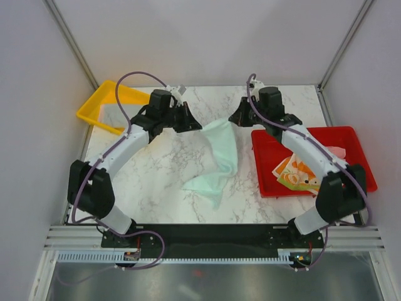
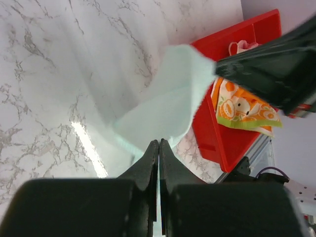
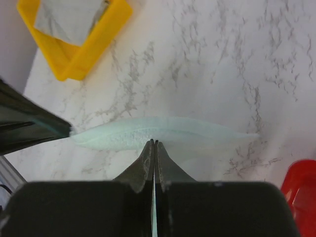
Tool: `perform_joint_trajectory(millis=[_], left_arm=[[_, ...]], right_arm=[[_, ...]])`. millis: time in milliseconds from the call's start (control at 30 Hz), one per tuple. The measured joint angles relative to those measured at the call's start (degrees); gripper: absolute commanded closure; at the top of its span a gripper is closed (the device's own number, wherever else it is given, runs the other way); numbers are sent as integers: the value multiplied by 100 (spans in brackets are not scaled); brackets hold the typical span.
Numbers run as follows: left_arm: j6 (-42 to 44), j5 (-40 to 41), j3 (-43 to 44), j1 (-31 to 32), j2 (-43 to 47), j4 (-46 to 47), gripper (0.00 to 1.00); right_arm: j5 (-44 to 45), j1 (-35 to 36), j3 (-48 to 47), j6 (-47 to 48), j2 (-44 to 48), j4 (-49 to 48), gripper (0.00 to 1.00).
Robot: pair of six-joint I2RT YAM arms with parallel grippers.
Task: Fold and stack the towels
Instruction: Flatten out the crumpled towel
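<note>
Both the left gripper [image 1: 194, 125] and right gripper [image 1: 236, 118] pinch the top edge of the mint towel [image 1: 219, 157], spreading it; next it likely needs laying flat for folding.

I see a plain mint-green towel [image 1: 218, 157], paler where the light hits it. The table [image 1: 156, 182] is white marble with thin grey veins. The yellow tray [image 1: 91, 105] carries a flat grey towel [image 3: 69, 19]. The red tray [image 1: 266, 169] carries a cream towel [image 1: 296, 174] printed with orange shapes and edged in lime green, and a pale pink towel [image 1: 338, 151]. My arms [image 1: 125, 144] are white and black, trailing purple cables [image 1: 119, 94].
</note>
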State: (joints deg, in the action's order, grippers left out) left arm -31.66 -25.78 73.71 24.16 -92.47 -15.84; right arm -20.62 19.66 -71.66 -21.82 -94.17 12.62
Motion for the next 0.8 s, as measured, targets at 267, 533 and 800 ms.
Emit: perform_joint_trajectory(millis=[267, 533, 800], left_arm=[[-2, 973, -957, -11, 841, -332, 98], [-173, 1937, -2629, -372, 798, -645, 98], [-219, 2232, -2653, -380, 920, -481, 98]], right_arm=[[925, 2000, 363, -457, 1047, -538, 89], [1379, 2157, 568, -496, -817, 181, 52], [1576, 1910, -669, -330, -831, 474, 50]])
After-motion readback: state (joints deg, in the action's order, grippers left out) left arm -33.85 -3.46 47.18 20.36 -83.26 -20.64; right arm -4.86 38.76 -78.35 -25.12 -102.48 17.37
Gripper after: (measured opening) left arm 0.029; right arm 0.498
